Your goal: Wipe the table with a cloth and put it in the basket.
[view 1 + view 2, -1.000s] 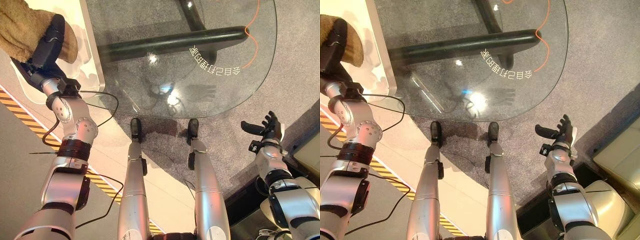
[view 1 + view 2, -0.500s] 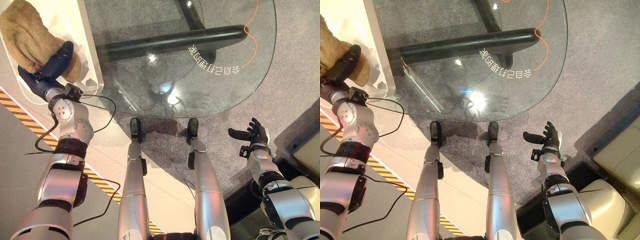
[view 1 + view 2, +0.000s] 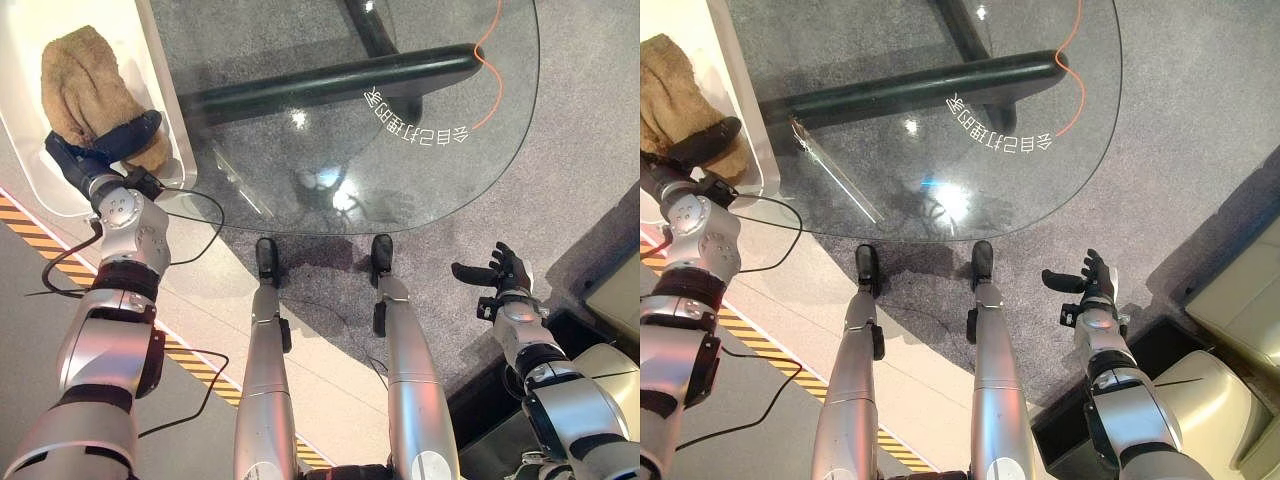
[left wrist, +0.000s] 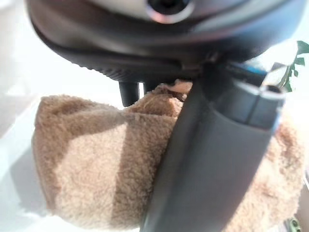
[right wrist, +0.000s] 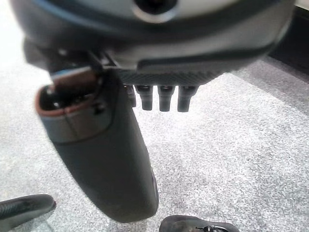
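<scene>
Glass counter [image 3: 400, 150] over grey carpet [image 3: 590, 150]; dark base bar [image 3: 330, 85] visible through it. At its left edge, white basket [image 3: 25, 130] holds the brown cloth [image 3: 85, 90]. My left robot hand [image 3: 125, 135] grips the cloth; my right robot hand [image 3: 495, 275] hangs open above carpet, beside a beige seat [image 3: 1240, 300].

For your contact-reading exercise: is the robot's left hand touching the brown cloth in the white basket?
Touching. In the left wrist view the left hand lies against the brown cloth, its thumb pressed across the pile with no gap; the white basket holds both.
</scene>
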Robot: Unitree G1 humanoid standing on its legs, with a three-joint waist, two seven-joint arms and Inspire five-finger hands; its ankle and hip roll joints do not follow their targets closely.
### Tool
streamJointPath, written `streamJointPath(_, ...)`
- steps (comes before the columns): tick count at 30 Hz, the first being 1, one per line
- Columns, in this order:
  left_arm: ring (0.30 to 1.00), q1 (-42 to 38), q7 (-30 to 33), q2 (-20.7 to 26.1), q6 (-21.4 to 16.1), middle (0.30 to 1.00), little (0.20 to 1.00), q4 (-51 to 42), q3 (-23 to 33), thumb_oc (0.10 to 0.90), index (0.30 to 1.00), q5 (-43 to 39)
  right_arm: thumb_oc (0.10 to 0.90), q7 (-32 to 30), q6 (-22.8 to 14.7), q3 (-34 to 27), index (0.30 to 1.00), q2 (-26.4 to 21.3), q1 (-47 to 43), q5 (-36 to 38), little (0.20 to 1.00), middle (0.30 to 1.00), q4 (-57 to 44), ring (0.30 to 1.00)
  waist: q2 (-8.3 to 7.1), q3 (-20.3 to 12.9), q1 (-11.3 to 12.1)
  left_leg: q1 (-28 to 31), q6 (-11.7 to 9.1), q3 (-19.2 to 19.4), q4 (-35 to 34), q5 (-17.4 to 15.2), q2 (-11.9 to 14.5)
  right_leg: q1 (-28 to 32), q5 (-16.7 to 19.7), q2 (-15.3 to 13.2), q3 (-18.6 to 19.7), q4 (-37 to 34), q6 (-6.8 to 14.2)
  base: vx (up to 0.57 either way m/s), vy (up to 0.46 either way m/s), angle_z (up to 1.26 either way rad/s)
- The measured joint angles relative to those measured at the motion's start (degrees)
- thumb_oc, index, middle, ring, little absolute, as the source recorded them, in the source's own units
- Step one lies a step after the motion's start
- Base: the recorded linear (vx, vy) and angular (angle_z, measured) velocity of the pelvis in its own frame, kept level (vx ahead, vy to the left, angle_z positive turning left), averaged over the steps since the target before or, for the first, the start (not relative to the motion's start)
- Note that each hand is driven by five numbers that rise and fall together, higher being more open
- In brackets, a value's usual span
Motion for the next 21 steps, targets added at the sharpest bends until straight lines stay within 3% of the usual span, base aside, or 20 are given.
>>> streamJointPath(5,0.3,-4.16,1.37,1.07,3.87,0.3,0.2,3.27,-3.5,0.1,0.3,2.7,0.8,0.22,0.16,0.94,0.9,-0.02,-0.02,0.0,0.9,0.9,0.0,0.9,0.01,0.0,0.05,-0.14,0.0,0.78,-0.08,0.0,0.04,-0.66,0.01,0.12,0.92,0.14,0.0,0.0,0.008,-0.03)
streamJointPath(11,0.3,-6.06,1.71,2.75,6.7,0.3,0.2,5.37,-3.99,0.1,0.3,2.69,0.8,0.29,0.23,1.55,0.9,-0.02,-0.04,0.01,0.9,0.9,0.04,0.9,0.01,0.0,-1.07,-0.37,0.0,0.88,-0.1,0.0,0.18,-0.95,0.03,0.24,0.98,0.13,-0.01,0.0,0.002,-0.01)
streamJointPath(12,0.491,-6.66,1.79,2.77,7.33,0.491,0.422,5.88,-4.0,0.322,0.491,2.69,0.8,0.29,0.23,1.63,0.9,-0.02,-0.04,0.01,0.9,0.9,0.06,0.9,0.0,0.0,-1.12,-0.39,-0.01,0.88,-0.1,0.0,0.19,-0.98,0.03,0.26,0.98,0.13,-0.02,0.0,0.0,0.0)
streamJointPath(13,0.491,-6.99,1.82,2.81,7.75,0.491,0.422,6.14,-4.0,0.322,0.491,2.67,0.8,0.29,0.23,1.75,0.9,-0.02,-0.04,0.01,0.9,0.9,0.05,0.9,0.01,0.0,-1.16,-0.39,-0.01,0.89,-0.1,0.0,0.19,-1.0,0.04,0.27,0.98,0.13,-0.03,0.0,0.0,0.0)
streamJointPath(14,0.9,-7.15,1.81,2.9,8.24,0.9,0.9,6.28,-4.0,0.8,0.9,2.67,0.8,0.29,0.24,1.85,0.9,-0.02,-0.04,0.01,0.9,0.9,0.05,0.9,0.03,-0.02,-1.17,-0.38,-0.01,0.9,-0.1,0.0,0.21,-1.0,0.04,0.28,0.98,0.14,-0.04,0.0,0.0,0.0)
streamJointPath(21,0.9,-9.67,1.46,2.97,8.81,0.9,0.9,9.41,-4.73,0.8,0.9,2.46,0.8,0.29,0.3,2.61,0.9,-0.02,-0.15,0.01,0.9,0.9,0.05,0.9,0.03,-0.02,-1.21,-0.45,-0.01,0.91,-0.08,0.0,0.24,-1.04,0.06,0.3,0.99,0.14,-0.05,0.0,0.0,0.0)
